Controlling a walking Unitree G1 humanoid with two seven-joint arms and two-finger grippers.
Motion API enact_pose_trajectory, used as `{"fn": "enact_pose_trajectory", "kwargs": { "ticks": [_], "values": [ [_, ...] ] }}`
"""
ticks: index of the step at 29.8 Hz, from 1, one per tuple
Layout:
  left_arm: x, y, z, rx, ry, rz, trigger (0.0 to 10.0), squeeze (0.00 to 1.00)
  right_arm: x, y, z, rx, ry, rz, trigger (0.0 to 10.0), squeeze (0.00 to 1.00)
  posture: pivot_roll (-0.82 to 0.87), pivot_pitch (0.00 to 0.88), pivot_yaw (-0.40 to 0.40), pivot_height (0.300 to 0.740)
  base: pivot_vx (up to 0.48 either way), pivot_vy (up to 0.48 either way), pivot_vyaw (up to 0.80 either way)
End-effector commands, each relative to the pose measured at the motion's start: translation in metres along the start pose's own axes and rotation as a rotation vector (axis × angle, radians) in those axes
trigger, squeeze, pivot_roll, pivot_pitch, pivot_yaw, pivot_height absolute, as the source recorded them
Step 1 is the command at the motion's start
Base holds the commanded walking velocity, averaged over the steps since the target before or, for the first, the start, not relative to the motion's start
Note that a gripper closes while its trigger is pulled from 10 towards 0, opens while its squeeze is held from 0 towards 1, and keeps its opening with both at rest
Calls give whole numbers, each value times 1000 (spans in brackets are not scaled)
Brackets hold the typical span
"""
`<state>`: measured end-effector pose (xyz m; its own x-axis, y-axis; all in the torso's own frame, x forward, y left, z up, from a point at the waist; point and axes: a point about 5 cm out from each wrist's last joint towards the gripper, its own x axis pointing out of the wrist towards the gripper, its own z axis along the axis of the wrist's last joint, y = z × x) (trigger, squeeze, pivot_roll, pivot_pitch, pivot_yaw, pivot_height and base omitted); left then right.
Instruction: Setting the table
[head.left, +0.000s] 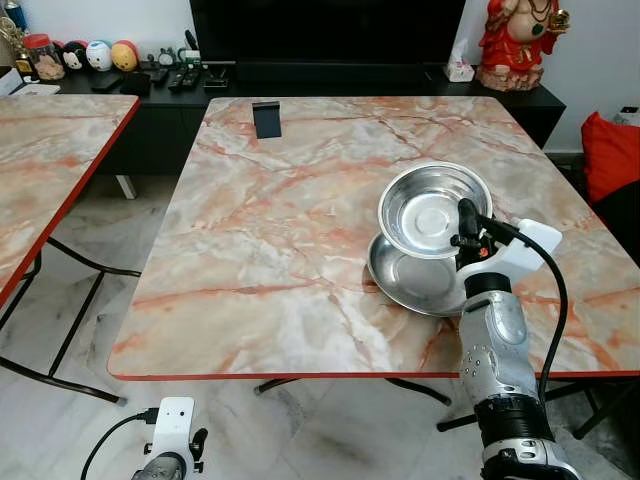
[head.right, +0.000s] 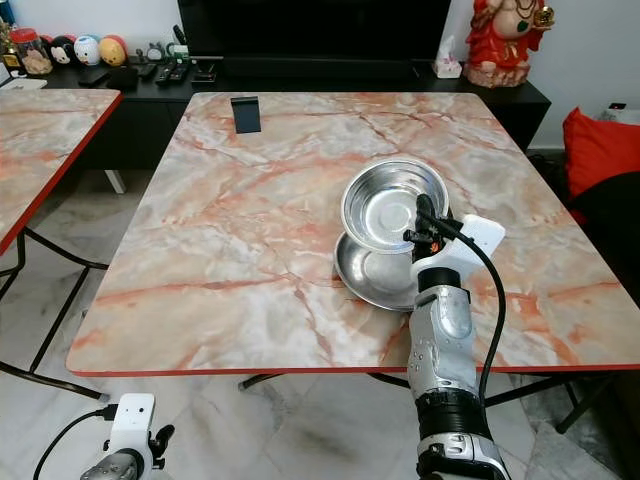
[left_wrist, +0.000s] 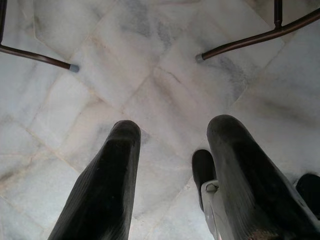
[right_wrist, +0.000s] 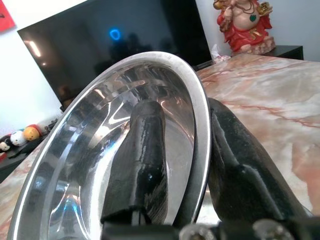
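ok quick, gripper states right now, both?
Left gripper: open, empty, hanging low over the floor.
Right gripper: shut on the rim of the upper steel bowl, tilted above the lower bowl.

A shiny steel bowl (head.left: 433, 210) sits tilted at centre right of the frame, raised above a second steel bowl (head.left: 410, 280) lying flat on the table (head.left: 270, 250).

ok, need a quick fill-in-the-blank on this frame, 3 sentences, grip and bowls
1. The right gripper grips the upper shiny steel bowl by its ____.
2. That bowl is held tilted above a second steel bowl resting on the ____ table.
3. The left gripper hangs low over the floor, its jaws ____.

Missing words: rim; marble-patterned; open
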<state>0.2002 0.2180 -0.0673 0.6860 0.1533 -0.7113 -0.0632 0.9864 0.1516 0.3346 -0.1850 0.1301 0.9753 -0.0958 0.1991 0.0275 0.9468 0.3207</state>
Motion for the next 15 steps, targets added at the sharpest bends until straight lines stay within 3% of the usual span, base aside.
{"fn": "enact_pose_trajectory", "kwargs": {
  "ticks": [1, 15],
  "values": [
    [0, -2, -1, -7, 8, -4, 10000, 0, 3, 5, 8, -8, -30, 30, 10000, 0, -68, 8, -28, 740, 0, 0, 0],
    [0, -2, -1, -9, 6, -4, 10000, 0, 3, 6, 7, -2, -23, 41, 10000, 0, -68, 7, -29, 740, 276, 0, 0]
  ]
}}
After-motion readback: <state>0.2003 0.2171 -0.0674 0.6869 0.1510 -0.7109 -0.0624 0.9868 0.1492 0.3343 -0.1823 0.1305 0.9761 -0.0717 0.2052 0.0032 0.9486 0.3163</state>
